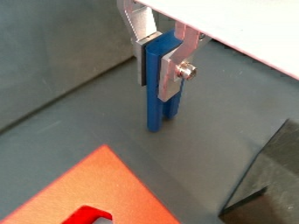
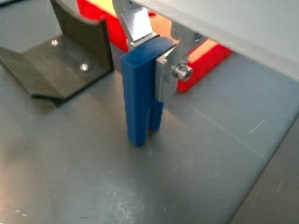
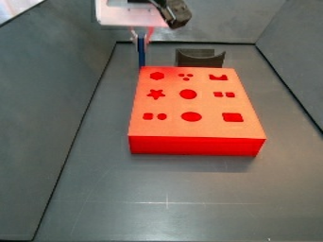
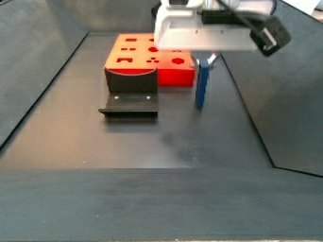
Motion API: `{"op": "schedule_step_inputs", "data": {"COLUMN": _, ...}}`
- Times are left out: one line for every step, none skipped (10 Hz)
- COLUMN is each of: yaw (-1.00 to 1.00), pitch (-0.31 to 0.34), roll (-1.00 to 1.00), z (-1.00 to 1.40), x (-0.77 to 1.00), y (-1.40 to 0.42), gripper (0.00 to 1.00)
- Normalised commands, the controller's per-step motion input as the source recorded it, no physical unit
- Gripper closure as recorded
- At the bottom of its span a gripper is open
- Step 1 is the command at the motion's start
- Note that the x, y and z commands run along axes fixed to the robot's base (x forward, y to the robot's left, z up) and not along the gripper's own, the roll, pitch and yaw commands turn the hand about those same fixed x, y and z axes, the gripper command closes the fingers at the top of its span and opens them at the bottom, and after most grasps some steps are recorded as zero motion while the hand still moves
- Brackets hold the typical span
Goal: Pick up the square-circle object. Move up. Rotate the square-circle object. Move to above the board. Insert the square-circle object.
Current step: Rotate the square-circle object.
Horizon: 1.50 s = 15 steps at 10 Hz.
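The square-circle object (image 1: 156,105) is a slim blue block, standing upright with its two short prongs pointing down at the grey floor. My gripper (image 1: 158,74) is shut on its upper end, one silver finger (image 2: 173,74) on each side. Both side views show the gripper (image 4: 205,61) hanging beside the board, with the blue block (image 4: 199,87) below it and its lower end close to the floor. I cannot tell whether the block touches the floor. The board (image 3: 190,109) is a flat red-orange slab with darker cut-outs; the block (image 3: 139,52) is off its far left corner.
The fixture (image 4: 130,99), a dark L-shaped bracket on a base plate, stands against the board's end, near the gripper (image 3: 142,36). It also shows in a wrist view as the fixture (image 2: 59,61). Dark walls (image 3: 76,104) enclose the grey floor.
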Motion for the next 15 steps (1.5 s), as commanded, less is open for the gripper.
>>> {"op": "schedule_step_inputs", "data": {"yaw": 0.03, "pitch": -0.033, "roll": -0.08, "z": 0.0, "x": 0.0, "y": 0.0, "gripper": 0.0}}
{"op": "schedule_step_inputs", "data": {"yaw": 0.03, "pitch": -0.028, "roll": -0.08, "z": 1.0, "x": 0.0, "y": 0.0, "gripper": 0.0}}
{"op": "schedule_step_inputs", "data": {"yaw": 0.03, "pitch": -0.024, "roll": -0.09, "z": 1.0, "x": 0.0, "y": 0.0, "gripper": 0.0}}
{"op": "schedule_step_inputs", "data": {"yaw": 0.03, "pitch": 0.01, "roll": -0.08, "z": 0.99, "x": -0.03, "y": 0.0, "gripper": 0.0}}
{"op": "schedule_step_inputs", "data": {"yaw": 0.03, "pitch": 0.019, "roll": -0.07, "z": 0.89, "x": -0.03, "y": 0.0, "gripper": 0.0}}
{"op": "schedule_step_inputs", "data": {"yaw": 0.02, "pitch": 0.023, "roll": -0.06, "z": 0.67, "x": -0.03, "y": 0.0, "gripper": 0.0}}
{"op": "schedule_step_inputs", "data": {"yaw": 0.01, "pitch": 0.026, "roll": -0.05, "z": 0.49, "x": -0.02, "y": 0.0, "gripper": 0.0}}
{"op": "schedule_step_inputs", "data": {"yaw": 0.01, "pitch": 0.032, "roll": -0.03, "z": 0.25, "x": -0.01, "y": 0.01, "gripper": 0.0}}
{"op": "schedule_step_inputs", "data": {"yaw": -1.0, "pitch": 0.006, "roll": 0.0, "z": 0.0, "x": 0.0, "y": 0.0, "gripper": 0.0}}
{"op": "schedule_step_inputs", "data": {"yaw": -1.0, "pitch": 0.005, "roll": 0.0, "z": -0.08, "x": 0.02, "y": 0.0, "gripper": 0.0}}
{"op": "schedule_step_inputs", "data": {"yaw": -1.0, "pitch": 0.003, "roll": 0.0, "z": -0.06, "x": 0.03, "y": 0.01, "gripper": 0.0}}
{"op": "schedule_step_inputs", "data": {"yaw": -1.0, "pitch": 0.002, "roll": 0.0, "z": -0.04, "x": 0.03, "y": 0.01, "gripper": 0.0}}
{"op": "schedule_step_inputs", "data": {"yaw": -1.0, "pitch": 0.002, "roll": -0.01, "z": -0.04, "x": 0.03, "y": 0.01, "gripper": 0.0}}
{"op": "schedule_step_inputs", "data": {"yaw": -1.0, "pitch": 0.002, "roll": -0.01, "z": -0.04, "x": 0.03, "y": 0.01, "gripper": 0.0}}
{"op": "schedule_step_inputs", "data": {"yaw": -1.0, "pitch": 0.002, "roll": -0.01, "z": -0.04, "x": 0.03, "y": 0.01, "gripper": 0.0}}
